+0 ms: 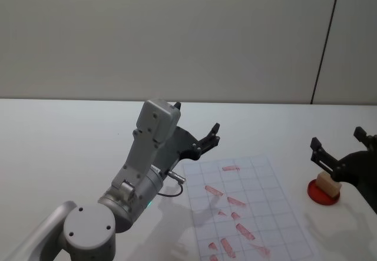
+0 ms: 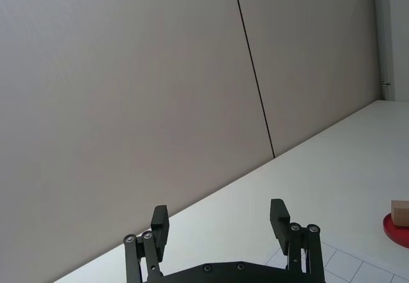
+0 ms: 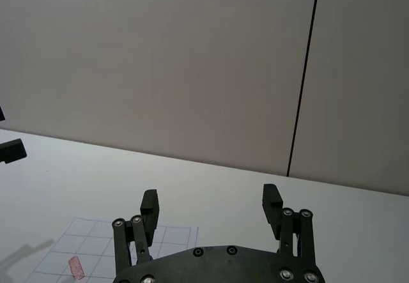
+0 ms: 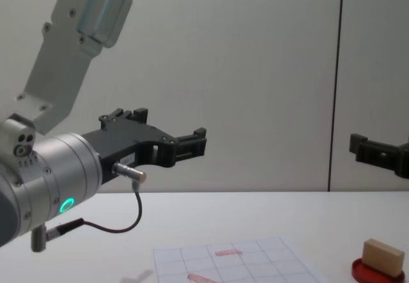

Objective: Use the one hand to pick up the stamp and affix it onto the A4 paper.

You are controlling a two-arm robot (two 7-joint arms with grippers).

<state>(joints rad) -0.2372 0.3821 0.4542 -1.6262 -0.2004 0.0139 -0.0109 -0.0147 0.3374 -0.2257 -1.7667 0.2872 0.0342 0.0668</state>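
One stamp point(image 1: 327, 184) atop red pad point(image 1: 321, 199)

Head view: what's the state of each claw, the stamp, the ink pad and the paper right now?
stamp: resting on the ink pad, not gripped.
ink pad: on the table, stamp on top.
A4 paper: flat on the table, bearing red marks.
right claw: open, empty, hovering above the stamp, apart from it.
left claw: open, empty, raised beside the A4 paper.
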